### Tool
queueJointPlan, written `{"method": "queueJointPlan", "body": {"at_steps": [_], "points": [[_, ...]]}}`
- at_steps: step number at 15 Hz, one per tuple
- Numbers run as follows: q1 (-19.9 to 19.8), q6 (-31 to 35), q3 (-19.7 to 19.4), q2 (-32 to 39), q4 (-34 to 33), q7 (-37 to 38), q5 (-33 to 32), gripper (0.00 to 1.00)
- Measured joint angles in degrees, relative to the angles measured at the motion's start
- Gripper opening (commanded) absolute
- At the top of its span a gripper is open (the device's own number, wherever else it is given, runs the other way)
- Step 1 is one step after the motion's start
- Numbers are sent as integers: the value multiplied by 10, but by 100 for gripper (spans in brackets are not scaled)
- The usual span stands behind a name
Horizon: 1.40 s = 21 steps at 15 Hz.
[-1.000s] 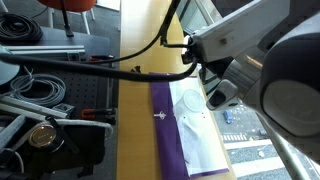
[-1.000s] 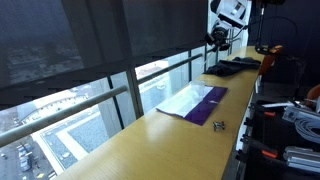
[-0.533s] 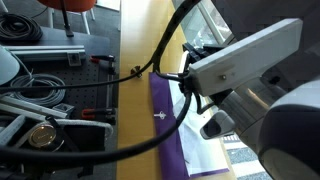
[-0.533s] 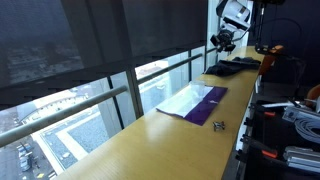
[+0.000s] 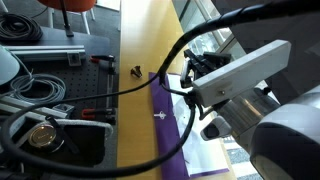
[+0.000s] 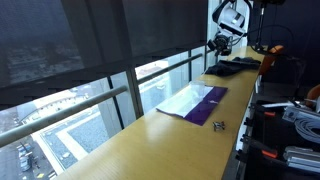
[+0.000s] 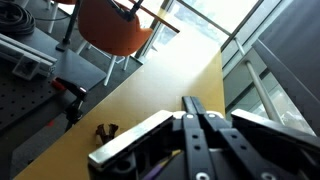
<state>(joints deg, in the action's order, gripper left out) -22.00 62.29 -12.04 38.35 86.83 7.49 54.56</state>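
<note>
My gripper fills the bottom of the wrist view. Its two black fingers are pressed together with nothing between them. It hangs in the air above the far end of a long wooden counter, over a dark cloth. It touches nothing. A small black clip lies on the wood below it and also shows in an exterior view. A purple cloth with a white sheet on it lies mid-counter, and shows again in an exterior view. A small metal object lies beside the cloth.
Windows with dark blinds run along one side of the counter. An orange chair stands beside the counter. Cables, a black breadboard and gear sit on the other side. A thick black cable drapes off the arm.
The arm has turned and shifted a little above the far end of the counter. In an exterior view its cable has moved off the black clip. The fingers stay shut.
</note>
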Motion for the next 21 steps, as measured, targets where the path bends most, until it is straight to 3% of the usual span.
{"method": "queueJointPlan", "body": {"at_steps": [21], "points": [[3, -2, 20, 66, -59, 8, 19, 0]]}}
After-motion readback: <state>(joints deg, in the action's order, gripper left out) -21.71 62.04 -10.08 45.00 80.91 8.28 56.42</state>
